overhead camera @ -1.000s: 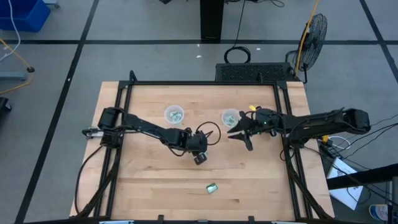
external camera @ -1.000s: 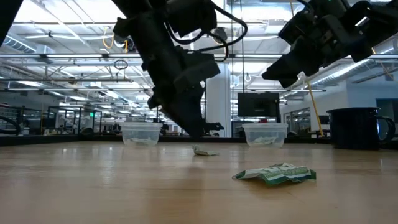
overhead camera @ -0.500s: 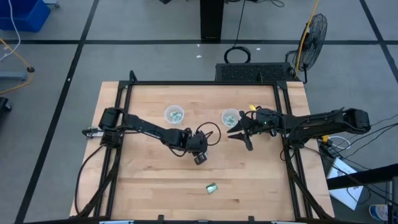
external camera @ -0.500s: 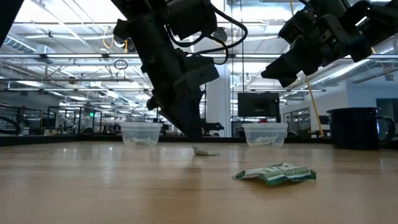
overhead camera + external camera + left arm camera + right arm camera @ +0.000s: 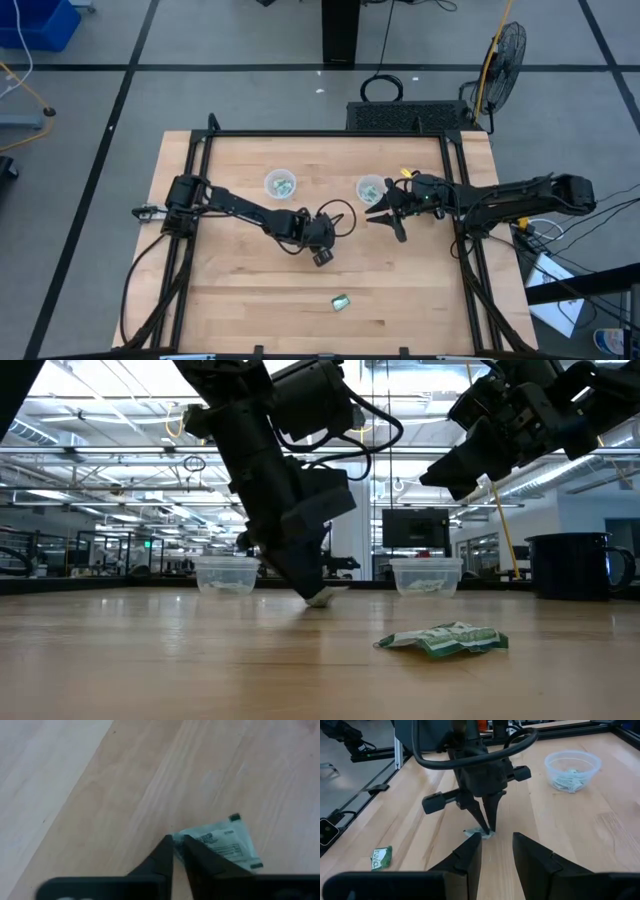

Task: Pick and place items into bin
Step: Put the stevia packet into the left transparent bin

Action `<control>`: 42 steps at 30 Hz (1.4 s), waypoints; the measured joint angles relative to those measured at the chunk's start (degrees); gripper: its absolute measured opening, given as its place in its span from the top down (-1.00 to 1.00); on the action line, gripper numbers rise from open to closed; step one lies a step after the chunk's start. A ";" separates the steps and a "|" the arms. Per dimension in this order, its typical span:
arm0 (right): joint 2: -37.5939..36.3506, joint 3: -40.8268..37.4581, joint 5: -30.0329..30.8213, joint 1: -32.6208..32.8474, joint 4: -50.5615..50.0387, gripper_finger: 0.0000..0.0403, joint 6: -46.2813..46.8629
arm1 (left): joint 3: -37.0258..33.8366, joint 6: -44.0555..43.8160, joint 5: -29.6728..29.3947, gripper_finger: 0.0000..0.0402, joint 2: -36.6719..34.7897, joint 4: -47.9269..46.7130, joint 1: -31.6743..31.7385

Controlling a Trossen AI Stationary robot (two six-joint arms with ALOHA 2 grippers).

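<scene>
1. Mid-table, slightly toward the near edge: left gripper (image 5: 321, 256) is down at the wood, jaws drawn almost together with a thin gap — their tips pinch the edge of one pale green packet (image 5: 225, 841). That packet lies flat on the table (image 5: 240, 290); no lift visible.

2. Second packet (image 5: 341, 301) sits loose nearer the front edge, well apart from either arm. In the low view it looks crumpled (image 5: 445, 639).

3. Two clear cups stand toward the back — left cup (image 5: 280, 184) and right cup (image 5: 371, 188), each with packets already inside. These appear to serve as the bin.

4. Right gripper (image 5: 385, 217) hangs above the table just beside the right cup, jaws apart, holding nothing.

5. Risk, as judged: the grip is only on the packet's rim. A flat, slick sachet caught by its edge could slide out on the lift, or the tips could close on wood and miss it.

6. Further risk: the cup mouths are small, so a release off-centre would drop the packet beside the cup.

7. Obstructions: the path from the gripped packet to the left cup looks open. The right arm hovers close to the right cup, so heading there invites a clash between arms.

8. Beyond the table: a fan (image 5: 500, 55) and floor cables — not in the way.
</scene>
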 joint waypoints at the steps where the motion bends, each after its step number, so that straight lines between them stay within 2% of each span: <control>1: 0.00 0.00 0.00 0.00 0.02 0.49 0.00 | 0.00 0.59 0.21 0.85 -0.02 0.01 0.00; 3: 0.00 0.00 0.00 0.00 0.02 0.49 0.00 | 0.00 1.25 0.41 0.95 -0.07 -0.02 0.02; 11: 0.00 0.02 0.00 0.00 0.02 0.49 0.00 | -0.09 2.18 0.39 0.98 -1.06 -0.39 0.07; 14: 0.00 0.04 -0.01 0.00 0.02 0.49 0.00 | -0.09 2.51 0.05 0.98 -3.59 -2.34 0.07; 19: 0.02 0.09 0.00 0.00 0.47 0.49 0.09 | -0.11 2.35 -6.75 0.99 -10.52 -10.41 1.06; 24: 0.02 0.09 0.00 0.00 0.60 0.49 0.15 | -0.09 2.55 -16.51 0.99 -19.36 -19.82 3.51; 27: 0.02 0.09 -0.02 0.00 0.53 0.49 0.15 | -0.07 2.76 -19.65 0.99 -22.61 -23.79 5.90; 33: 0.04 0.09 -0.02 0.00 0.55 0.49 0.15 | -0.04 4.16 -19.21 0.99 -23.93 -26.61 12.20; 37: 0.04 0.09 -0.02 0.00 0.68 0.49 0.15 | -0.04 4.22 -18.64 0.99 -22.41 -27.06 16.04; 42: 0.04 0.09 -0.02 0.00 0.50 0.49 0.15 | -0.04 3.76 -15.09 0.99 -18.97 -28.49 19.26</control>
